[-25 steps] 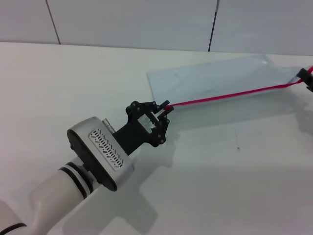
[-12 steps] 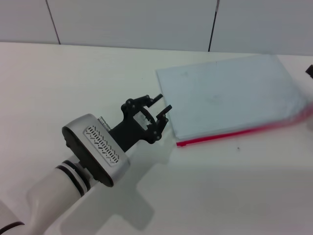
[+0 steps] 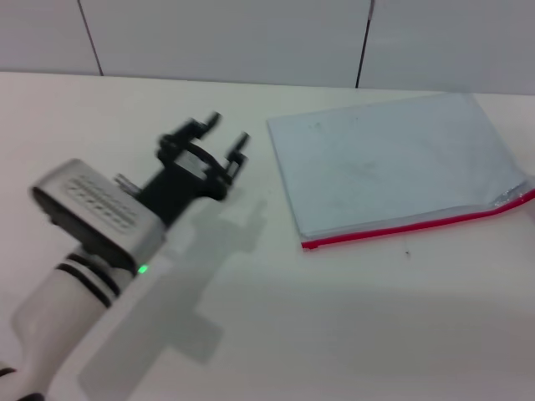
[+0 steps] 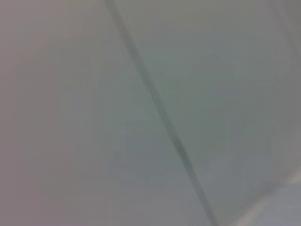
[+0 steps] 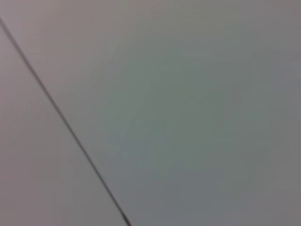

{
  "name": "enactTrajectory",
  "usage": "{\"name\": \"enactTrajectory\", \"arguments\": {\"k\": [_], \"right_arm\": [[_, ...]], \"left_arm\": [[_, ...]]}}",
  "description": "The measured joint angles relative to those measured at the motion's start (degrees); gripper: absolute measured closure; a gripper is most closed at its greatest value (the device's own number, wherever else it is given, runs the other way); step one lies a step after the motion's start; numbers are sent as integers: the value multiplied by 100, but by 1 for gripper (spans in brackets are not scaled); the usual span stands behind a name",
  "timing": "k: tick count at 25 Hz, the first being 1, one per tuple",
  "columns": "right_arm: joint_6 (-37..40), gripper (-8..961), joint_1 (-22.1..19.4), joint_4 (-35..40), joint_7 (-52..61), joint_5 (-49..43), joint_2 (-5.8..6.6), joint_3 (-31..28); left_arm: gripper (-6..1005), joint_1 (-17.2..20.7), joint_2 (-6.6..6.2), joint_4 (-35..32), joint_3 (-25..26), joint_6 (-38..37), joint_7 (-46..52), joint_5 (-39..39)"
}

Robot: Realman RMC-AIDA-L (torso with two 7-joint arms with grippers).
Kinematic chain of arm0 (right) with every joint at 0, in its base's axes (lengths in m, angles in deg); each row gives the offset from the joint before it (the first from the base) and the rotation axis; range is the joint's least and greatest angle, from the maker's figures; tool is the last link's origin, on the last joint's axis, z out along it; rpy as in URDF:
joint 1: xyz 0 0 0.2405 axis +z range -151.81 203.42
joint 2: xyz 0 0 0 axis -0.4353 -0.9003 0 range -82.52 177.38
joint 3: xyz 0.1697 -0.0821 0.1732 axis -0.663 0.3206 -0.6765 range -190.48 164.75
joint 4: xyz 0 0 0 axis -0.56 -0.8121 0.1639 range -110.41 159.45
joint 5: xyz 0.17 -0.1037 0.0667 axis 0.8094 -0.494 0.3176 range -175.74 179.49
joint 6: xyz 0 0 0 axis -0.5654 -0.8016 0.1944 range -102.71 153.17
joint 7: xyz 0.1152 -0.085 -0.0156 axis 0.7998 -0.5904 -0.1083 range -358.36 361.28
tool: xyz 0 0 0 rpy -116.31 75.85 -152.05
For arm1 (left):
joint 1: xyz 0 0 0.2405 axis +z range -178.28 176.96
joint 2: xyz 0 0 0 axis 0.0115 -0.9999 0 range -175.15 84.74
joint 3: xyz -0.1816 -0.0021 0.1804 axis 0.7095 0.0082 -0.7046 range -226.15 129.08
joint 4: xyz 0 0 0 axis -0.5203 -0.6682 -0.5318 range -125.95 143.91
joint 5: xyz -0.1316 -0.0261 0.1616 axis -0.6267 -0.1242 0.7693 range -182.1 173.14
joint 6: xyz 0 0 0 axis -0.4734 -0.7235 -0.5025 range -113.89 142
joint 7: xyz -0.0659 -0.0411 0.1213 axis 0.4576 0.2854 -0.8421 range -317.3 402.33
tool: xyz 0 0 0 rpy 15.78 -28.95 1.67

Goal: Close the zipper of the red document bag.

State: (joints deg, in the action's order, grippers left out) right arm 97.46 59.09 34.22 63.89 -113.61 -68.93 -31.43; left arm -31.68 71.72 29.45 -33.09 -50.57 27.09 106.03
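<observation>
Left gripper (image 3: 224, 137) hangs released, fingers spread, pointing toward one o'clock, apart from the red document bag (image 3: 389, 171).

The left arm reaches forward from the near left, its tool (image 3: 219, 140) lifted, fingers spread apart and empty (the right arm is out of sight).

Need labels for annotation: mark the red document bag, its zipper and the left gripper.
red document bag (image 3: 384, 163), head view, middle of the pale panel.
zipper (image 3: 401, 225), head view, mid red edge.
left gripper (image 3: 227, 139), head view, between open fingertips.
</observation>
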Motion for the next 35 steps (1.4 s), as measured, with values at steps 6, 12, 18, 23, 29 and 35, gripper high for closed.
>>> {"name": "enactTrajectory", "arguments": {"k": [6, 12, 18, 23, 29, 35], "right_arm": [[397, 253, -117, -265, -673, 228, -3, -6], [412, 164, -135, -480, -1648, 247, -18, -33], [282, 138, -290, -976, -3241, 263, -37, -460], [274, 141, -465, -1369, -4100, 264, -50, -812], [302, 144, -511, -1449, -4242, 272, -61, -893], [322, 147, -514, -1509, -4207, 272, -53, -894]], "left_arm": [[537, 109, -36, -506, 52, -823, 1143, -699], [536, 214, -40, -829, 65, -1246, 1882, -1096], [536, 303, -54, -853, 72, -1505, 1962, -1474], [535, 344, -60, -856, 72, -1617, 1976, -1502], [536, 352, -59, -861, 72, -1650, 1979, -1510], [537, 352, -56, -861, 72, -1650, 1981, -1515]]}}
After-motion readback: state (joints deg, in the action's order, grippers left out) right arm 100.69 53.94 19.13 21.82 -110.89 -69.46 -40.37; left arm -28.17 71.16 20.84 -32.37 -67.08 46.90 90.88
